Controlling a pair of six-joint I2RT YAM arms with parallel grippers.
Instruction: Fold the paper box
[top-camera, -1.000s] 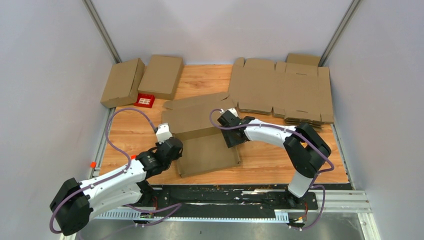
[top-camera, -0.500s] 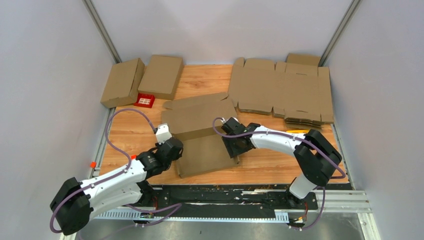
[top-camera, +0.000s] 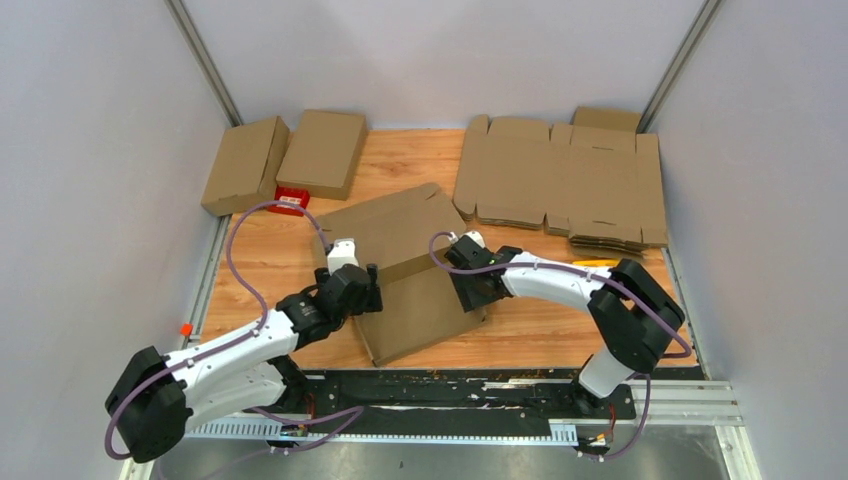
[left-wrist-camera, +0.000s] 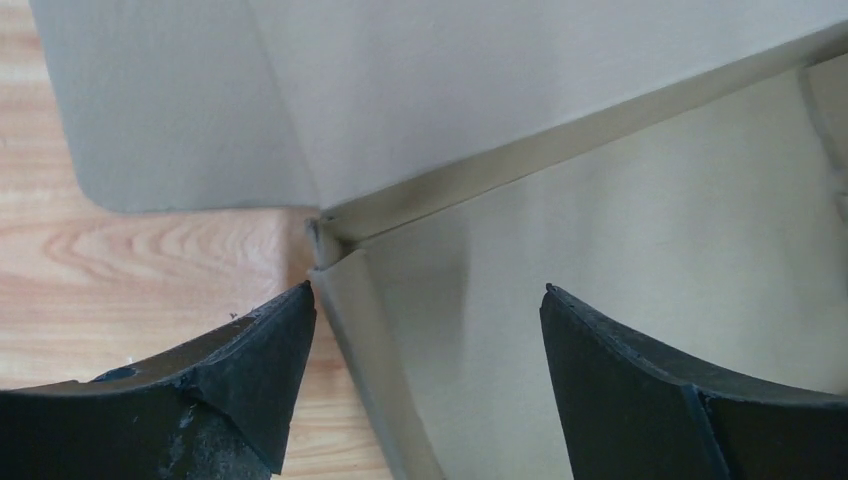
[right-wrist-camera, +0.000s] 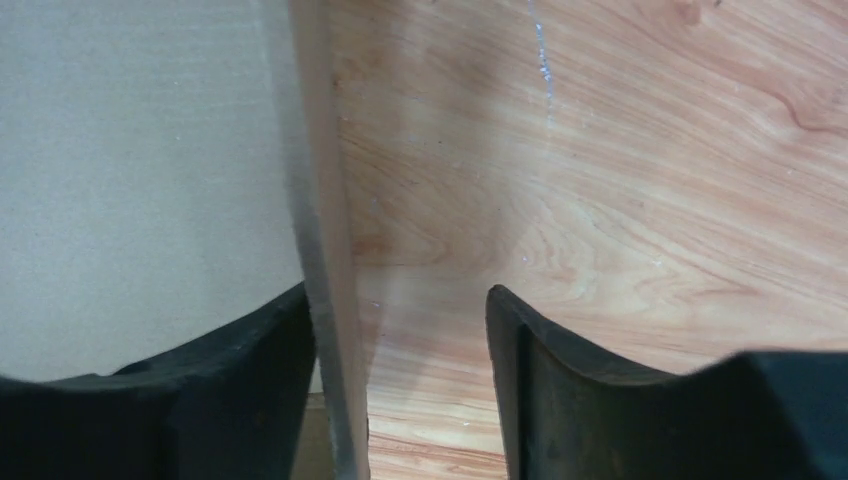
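The paper box (top-camera: 420, 305) lies part-folded in the middle of the bench (top-camera: 250, 265), its long axis running from the far side toward the arms, with the near end swung a little to the right. A crease (top-camera: 400, 268) crosses it about halfway along. The two arms flank it at roughly that crease line, one on each long edge, so neither is clearly the nearer. The left fingers (left-wrist-camera: 230, 400) stand wide open over the left edge. The notched corner (left-wrist-camera: 330, 240), where the far panel meets the near one, sits between them, closer to the finger on the left of that view, and nothing is clamped. The right fingers (right-wrist-camera: 230, 390) are part open astride the raised side wall (right-wrist-camera: 325, 250) on the right edge. That wall leans against one finger, and bare wood shows between it and the other, so it looks unheld. The next move likely turns on each flap lying just inside its own pair of fingers, parallel to the long axis. Further out are a stack of flat blanks (top-camera: 560, 180) at far right and two finished boxes (top-camera: 322, 150) at far left.
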